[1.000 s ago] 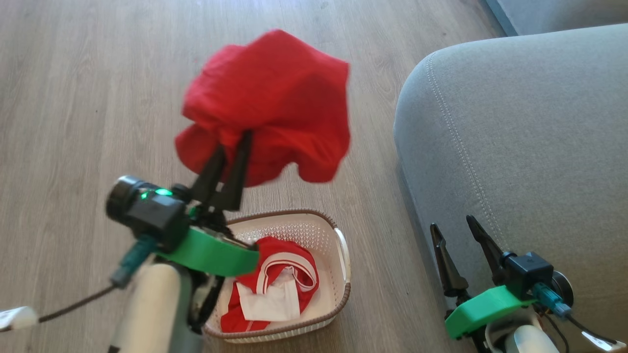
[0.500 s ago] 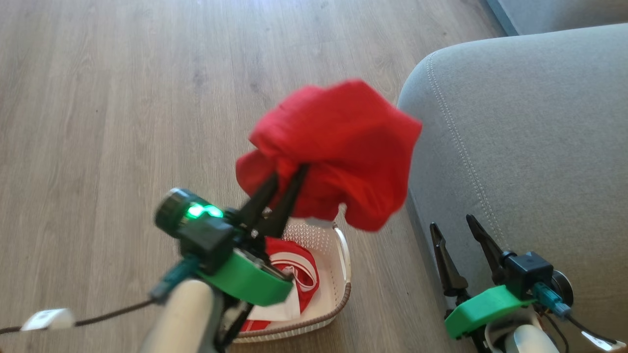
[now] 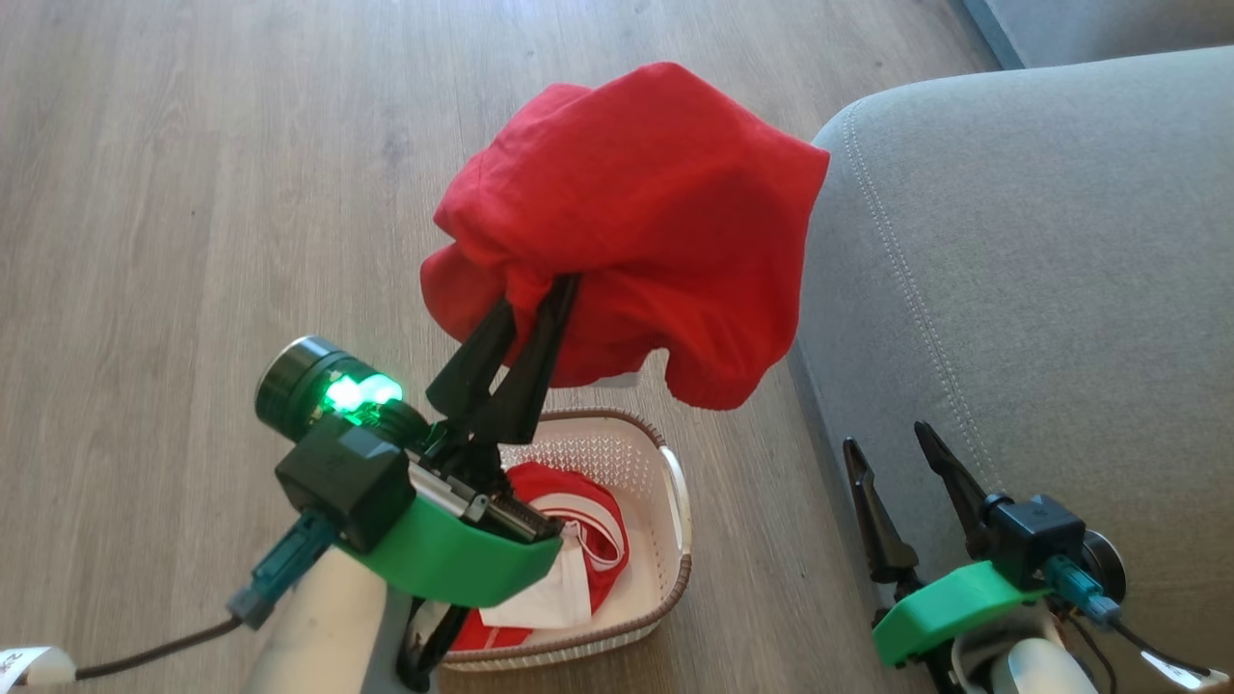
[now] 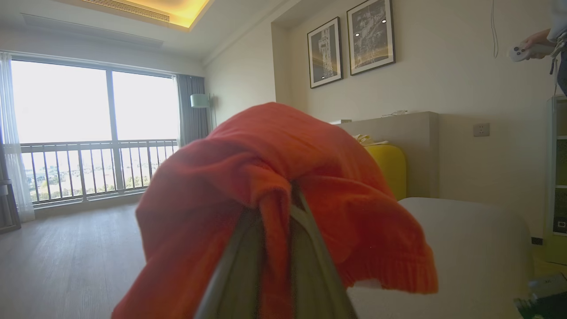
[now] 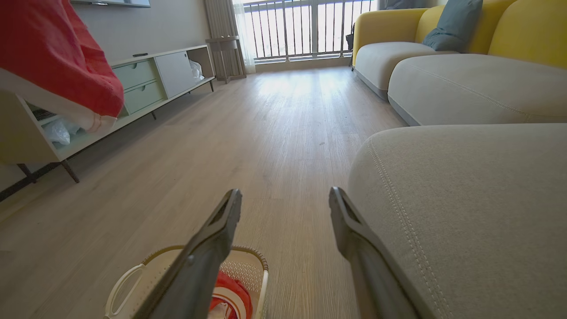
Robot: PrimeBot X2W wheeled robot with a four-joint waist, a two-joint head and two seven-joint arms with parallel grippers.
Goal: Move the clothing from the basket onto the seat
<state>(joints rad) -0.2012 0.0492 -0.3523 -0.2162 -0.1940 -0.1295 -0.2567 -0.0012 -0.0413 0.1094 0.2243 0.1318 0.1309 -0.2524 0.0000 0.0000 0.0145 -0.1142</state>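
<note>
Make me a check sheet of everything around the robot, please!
Surface: wooden floor.
Job's things: plain red garment held up in the air, not yet on the seat; red and white garment in the basket.
Clutter: nothing seen.
Grippers: left gripper shut on the plain red garment; right gripper open, holding nothing.
Cables: a cable at each wrist.
Surroundings: cabinet, yellow sofa, a person's hand with a controller.
</note>
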